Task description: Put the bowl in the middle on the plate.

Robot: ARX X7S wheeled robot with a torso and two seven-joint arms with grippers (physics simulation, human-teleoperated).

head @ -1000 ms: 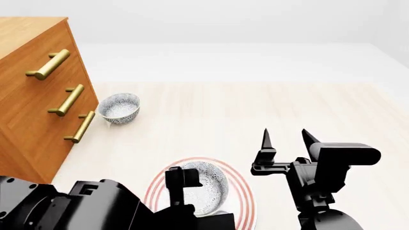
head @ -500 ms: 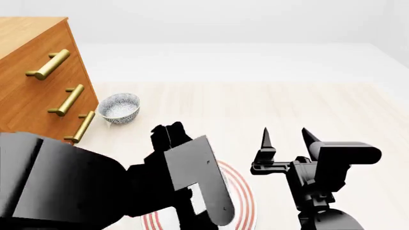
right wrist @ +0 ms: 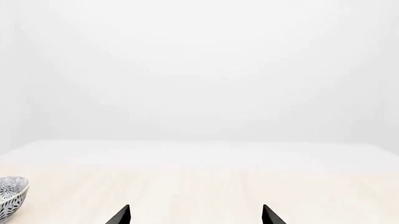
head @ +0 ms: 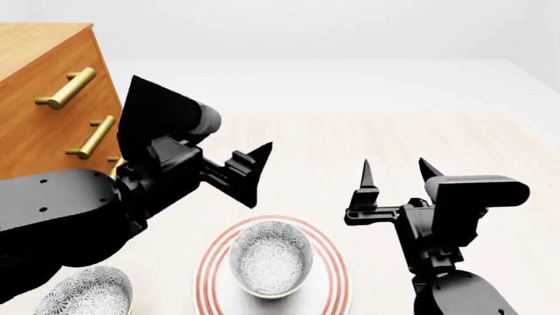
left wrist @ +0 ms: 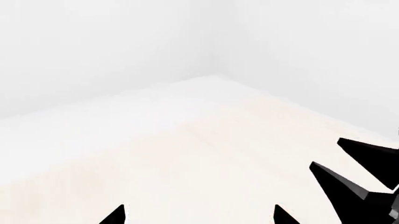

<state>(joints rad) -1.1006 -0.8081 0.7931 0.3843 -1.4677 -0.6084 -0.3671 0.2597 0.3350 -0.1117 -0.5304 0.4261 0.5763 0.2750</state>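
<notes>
Now the bowl is seated on the plate, lower centre; the left gripper and right gripper are both held apart, empty.

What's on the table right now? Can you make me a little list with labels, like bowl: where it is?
bowl: sitting upright on the plate, nothing holding it
plate: flat on the pale wooden table, red rings round its rim
second bowl: on the table beside the plate, by the left arm
third bowl: hidden in the head view; a bowl edge shows in the right wrist view
left gripper: open, empty, raised above the table
right gripper: open, empty, beside the plate
cabinet: wooden, gold handles
</notes>
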